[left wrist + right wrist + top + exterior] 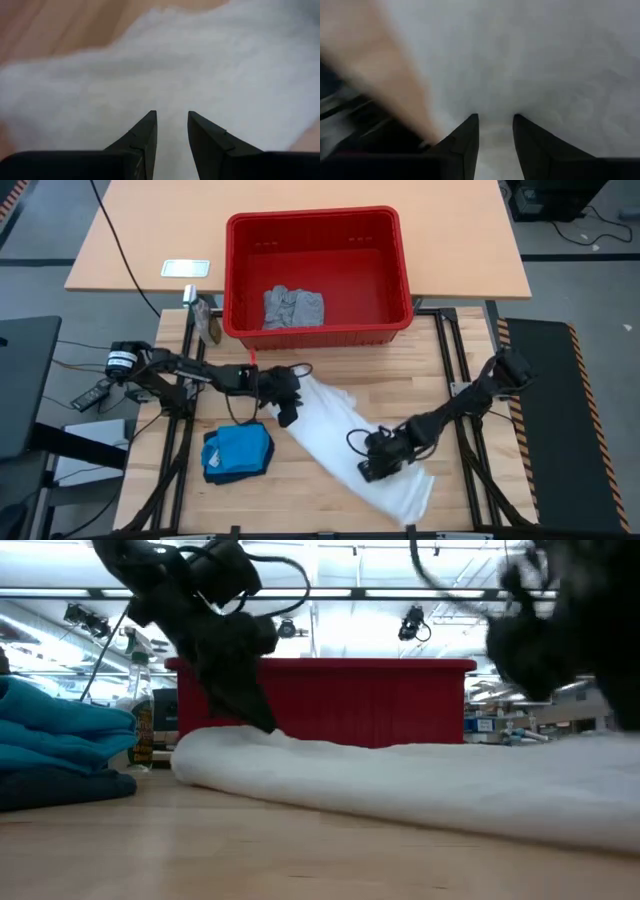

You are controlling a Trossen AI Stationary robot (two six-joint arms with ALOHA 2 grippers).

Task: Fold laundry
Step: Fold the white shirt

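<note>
The blue garment [238, 452] lies folded near the surface's front-left, the grey garment [292, 308] waits in the red basket [400, 270], and the left gripper, fingers part open, is over the half-folded white garment [335, 432], which the right gripper pinches.

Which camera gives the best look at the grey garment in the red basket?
The high view: the grey garment lies crumpled on the red basket's floor. The low view shows only the basket's wall; both wrist views show mostly white cloth.

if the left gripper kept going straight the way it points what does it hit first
The white garment: the left gripper points straight into it, and cloth fills most of the view ahead. Depth is unclear, but it looks already at or on the fabric, with the wooden table beneath.
</note>
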